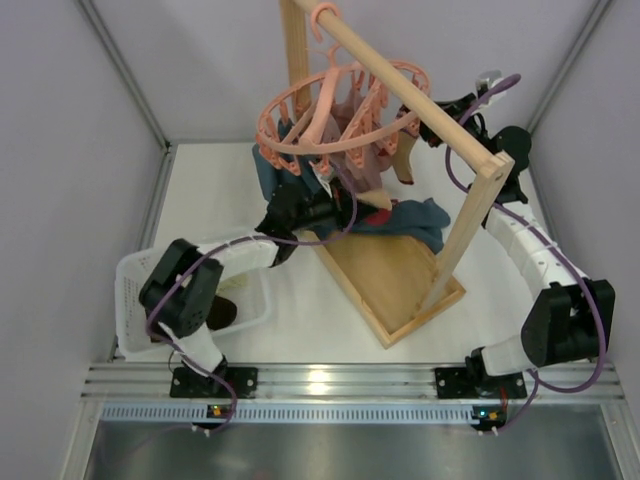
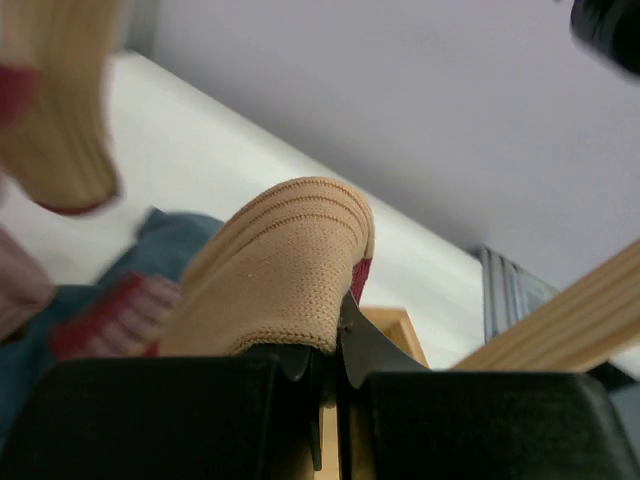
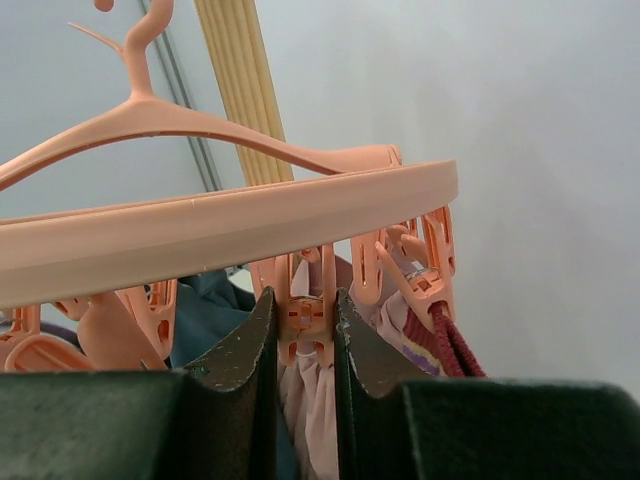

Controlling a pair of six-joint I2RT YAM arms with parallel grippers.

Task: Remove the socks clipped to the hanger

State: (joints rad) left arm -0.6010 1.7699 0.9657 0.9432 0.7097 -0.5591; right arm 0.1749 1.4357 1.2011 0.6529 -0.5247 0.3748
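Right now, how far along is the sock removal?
Done: one dark item, likely a sock, lies in the white basket. In hand: left gripper shut on a tan sock; right gripper pinches a clip peg on the hanger. Left: the dark red sock hangs clipped.

Left end effector (image 2: 328, 357) pinches a tan sock (image 2: 280, 265).

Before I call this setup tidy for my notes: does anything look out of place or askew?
The large blue-grey cloth hangs with its lower end bunched on the wooden rack's flat base, and the salmon-pink round plastic hanger looks tilted on its bar.
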